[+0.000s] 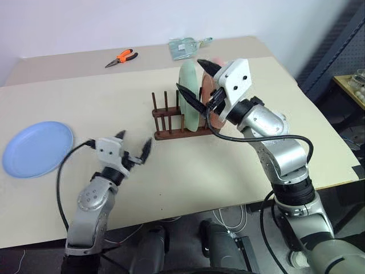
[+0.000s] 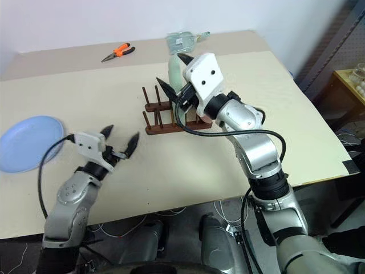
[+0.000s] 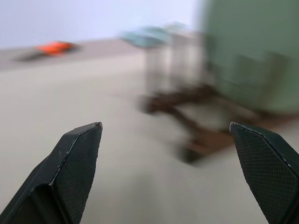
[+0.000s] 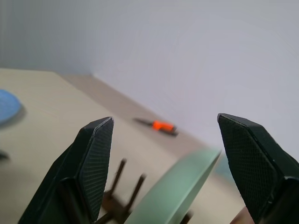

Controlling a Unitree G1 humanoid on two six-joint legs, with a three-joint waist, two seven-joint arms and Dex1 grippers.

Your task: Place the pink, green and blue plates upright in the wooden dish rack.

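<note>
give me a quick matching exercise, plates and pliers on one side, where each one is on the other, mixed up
Things:
1. blue plate
2. green plate
3. pink plate
4. orange pliers

Places:
A. upright in the wooden dish rack, on the side with the free pegs
B. lying at the far edge of the table
C. lying flat on the table at the robot's left
D. upright in the rack behind the green plate, partly hidden by the right gripper

Pairs: 1-C, 2-A, 3-D, 4-B
</note>
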